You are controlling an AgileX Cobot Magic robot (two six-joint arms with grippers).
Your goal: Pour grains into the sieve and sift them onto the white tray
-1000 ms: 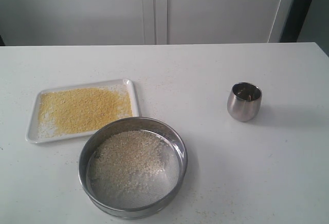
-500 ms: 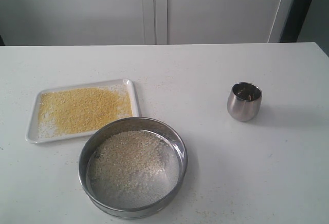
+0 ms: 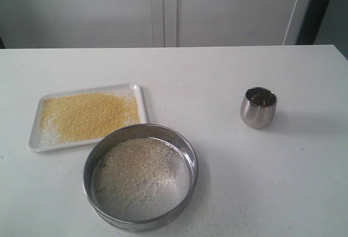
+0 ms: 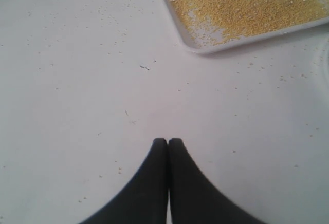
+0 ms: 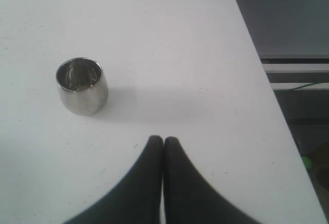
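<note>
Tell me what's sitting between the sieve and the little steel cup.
Nothing. In the exterior view, the stretch between the sieve and the steel cup is bare white table.

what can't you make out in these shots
- Tray, left wrist view: cut off by two picture edges.
- Cup, exterior and right wrist views: dark, shiny inside; whether it is empty cannot be told.
- Under the sieve, exterior view: hidden by mesh and grains.
- Left claw and right claw: only shut tips show in wrist views; both outside the exterior view.
</note>
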